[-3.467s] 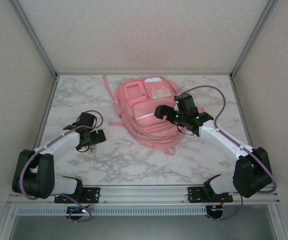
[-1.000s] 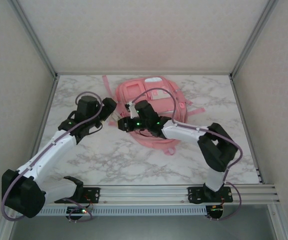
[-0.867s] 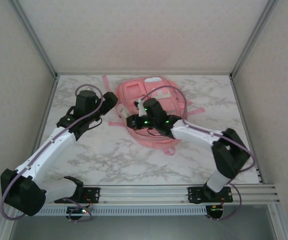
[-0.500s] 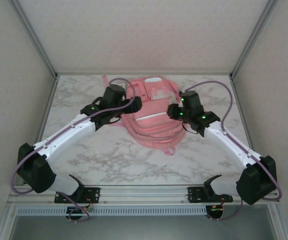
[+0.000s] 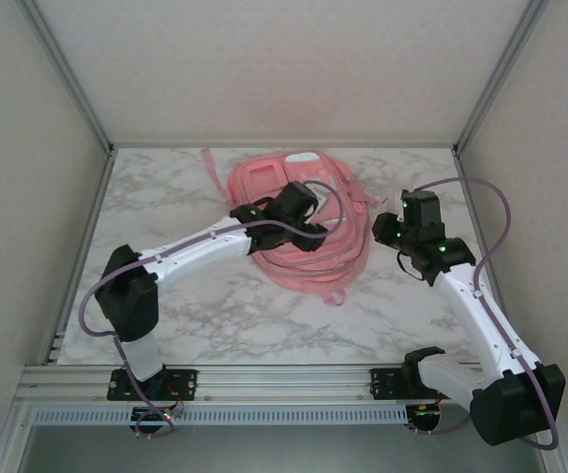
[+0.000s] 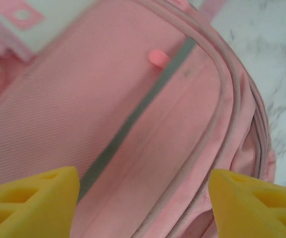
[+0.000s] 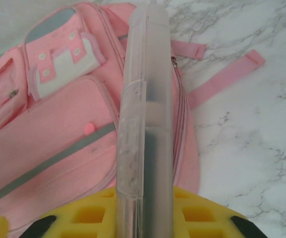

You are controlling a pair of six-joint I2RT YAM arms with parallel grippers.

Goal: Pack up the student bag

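The pink student bag [image 5: 299,266] lies flat at the back middle of the marble table. My left gripper [image 5: 314,234] hovers over its front panel. In the left wrist view my left gripper [image 6: 143,198] is open, its yellow fingertips [image 6: 34,198] standing wide apart above the bag's [image 6: 108,99] pink fabric, near a grey strip [image 6: 133,119] and a pink pull tab [image 6: 157,57]. My right gripper [image 5: 383,232] hangs just right of the bag. In the right wrist view my right gripper [image 7: 145,208] is shut on a long translucent plastic case [image 7: 145,99] that points out over the bag [image 7: 58,139].
Pink straps [image 7: 227,77] trail onto the marble [image 7: 252,148] to the right of the bag, and another strap [image 5: 208,163] lies at the back left. Beige walls with metal posts enclose the table [image 5: 166,305] on three sides. A metal rail [image 5: 284,379] runs along the near edge.
My left arm has swung from the left side of the table to over the bag's front. My right arm has pulled back from the bag's middle to its right side.
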